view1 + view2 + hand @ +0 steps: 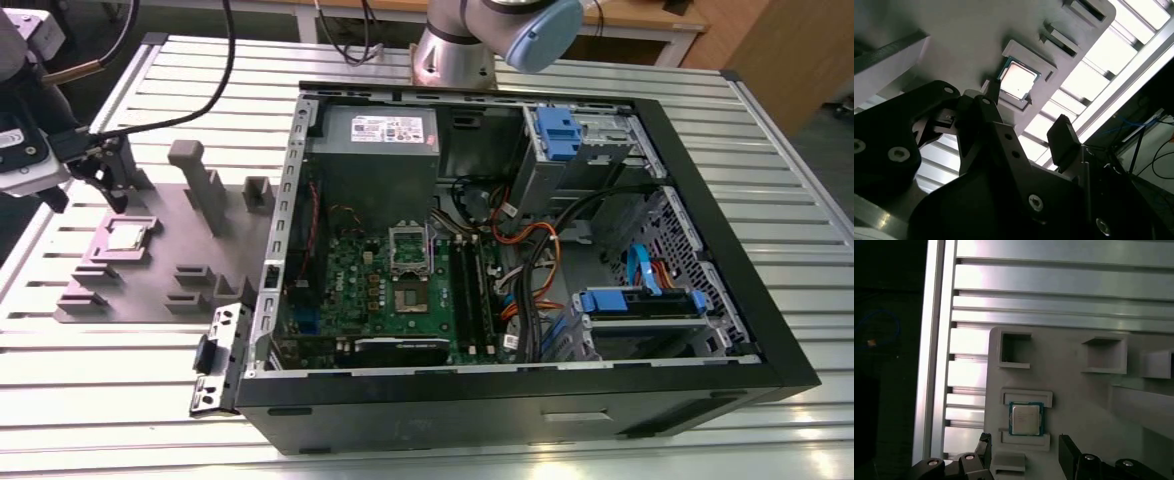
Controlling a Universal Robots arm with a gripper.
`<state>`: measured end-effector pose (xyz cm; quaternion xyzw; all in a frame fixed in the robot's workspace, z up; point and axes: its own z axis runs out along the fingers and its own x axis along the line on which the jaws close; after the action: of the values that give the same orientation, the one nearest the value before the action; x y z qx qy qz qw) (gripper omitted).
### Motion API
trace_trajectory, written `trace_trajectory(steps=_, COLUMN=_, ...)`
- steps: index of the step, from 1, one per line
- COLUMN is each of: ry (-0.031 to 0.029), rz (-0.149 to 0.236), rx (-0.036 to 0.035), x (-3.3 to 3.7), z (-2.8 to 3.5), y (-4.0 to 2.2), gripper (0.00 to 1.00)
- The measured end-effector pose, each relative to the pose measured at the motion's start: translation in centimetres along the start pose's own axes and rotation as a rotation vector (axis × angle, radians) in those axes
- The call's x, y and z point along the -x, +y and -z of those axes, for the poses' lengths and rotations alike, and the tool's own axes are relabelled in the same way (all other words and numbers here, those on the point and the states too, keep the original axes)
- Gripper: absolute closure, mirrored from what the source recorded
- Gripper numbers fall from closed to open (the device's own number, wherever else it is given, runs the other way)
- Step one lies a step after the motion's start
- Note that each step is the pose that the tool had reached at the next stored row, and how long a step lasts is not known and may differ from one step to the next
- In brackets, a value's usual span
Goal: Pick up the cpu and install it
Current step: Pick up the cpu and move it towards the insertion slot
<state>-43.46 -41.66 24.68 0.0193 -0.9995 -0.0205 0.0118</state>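
**Jaws open and empty, cpu just off the finger line**

- The cpu (127, 237) sits flat in its recess on the gray fixture plate (238, 262), in the middle left of the exterior view. It is well to that view's left of the open computer case (507, 415). The plate lies on the slatted metal table (120, 400).
- The gripper (91, 198) hangs above the plate, a little up-frame of the chip and clear of it. It is not touching the chip.
- The jaws are spread wide, noticeably wider than the chip, and hold nothing. Both wrist views show this, e.g. the gripper (1025, 442) with bare plate between the fingers.
- Key relation: in the first wrist view the cpu (1026, 418) is roughly centred between the two fingers but just ahead of the line joining their tips. The second wrist view agrees. There the cpu (1018, 82) is just past the gripper (1029, 112), close to one fingertip (994, 86).
- The chip is near-square with no real long axis, and its edges look roughly square to the finger line.
- My read: the lateral centring is good and the offset is fore-aft plus height. The pick has not been made.
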Motion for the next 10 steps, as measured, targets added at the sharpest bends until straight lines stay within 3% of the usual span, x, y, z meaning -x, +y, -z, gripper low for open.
trace_trajectory(steps=4, ry=-0.0001, rz=0.0, rx=0.0, x=0.04, z=-0.49, y=-0.02, gripper=0.35)
trace_trajectory(steps=10, ry=-0.0002, rz=0.0, rx=-0.0001, x=0.04, z=-0.56, y=-0.03, gripper=0.35)
